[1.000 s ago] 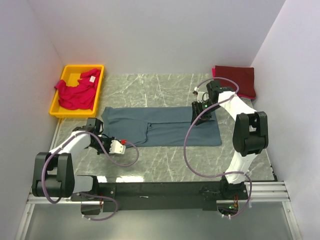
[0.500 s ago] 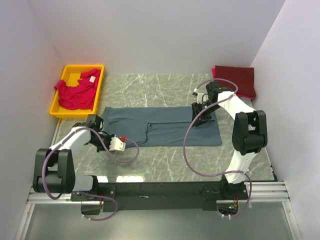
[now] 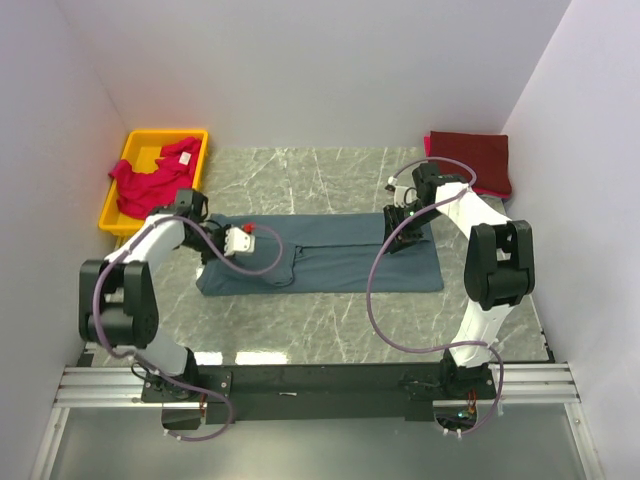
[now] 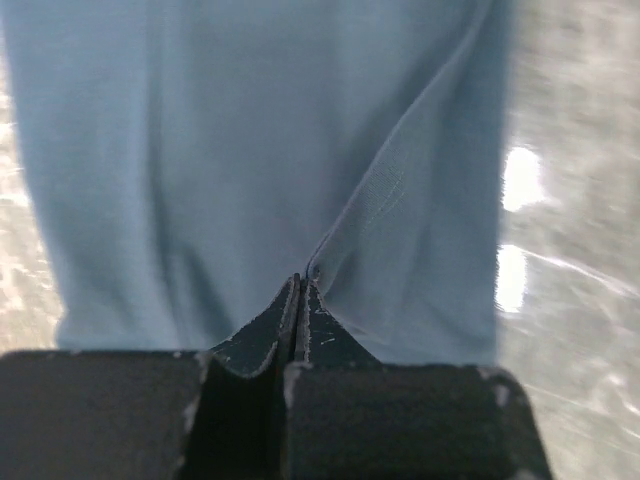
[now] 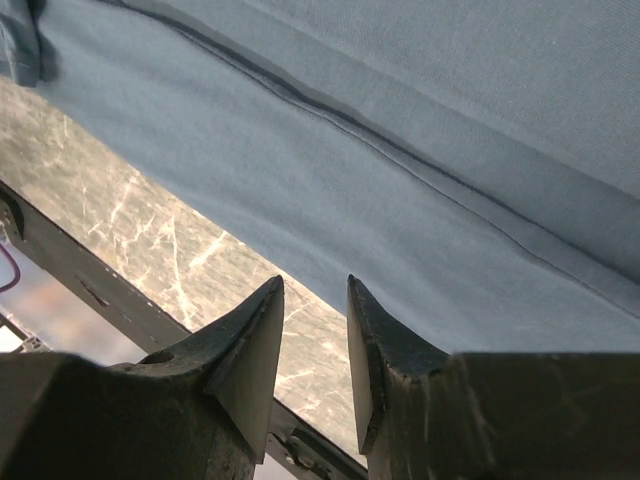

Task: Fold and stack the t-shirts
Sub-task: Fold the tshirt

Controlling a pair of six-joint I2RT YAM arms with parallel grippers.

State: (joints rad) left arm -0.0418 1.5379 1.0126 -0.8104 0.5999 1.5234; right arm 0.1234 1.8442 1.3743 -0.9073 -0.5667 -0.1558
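- left gripper [image 4: 302, 285]: jaws pressed together, pinching a crease of the slate blue-grey t-shirt [image 4: 200, 150] right at the tips
- in the top view the left gripper [image 3: 232, 256] sits at the far-left end of that shirt, close to the yellow bin [image 3: 165, 133]
- right gripper [image 5: 315, 290]: jaws spread a little, nothing between them, marble shows through the gap
- right tips hover above the slate blue-grey t-shirt [image 5: 400, 180], not touching it
- in the top view the right gripper [image 3: 398, 238] is over the right part of the shirt, towards its far edge
- slate blue-grey t-shirt [image 3: 340, 255]: spread flat across the middle of the marble table [image 3: 330, 310], long side running left to right, with a folded flap visible in the left half
- pinkish-red t-shirt [image 3: 150, 185]: crumpled inside the yellow bin, far-left corner
- dark maroon t-shirt [image 3: 472, 160]: folded flat in the far-right corner, well apart from both grippers
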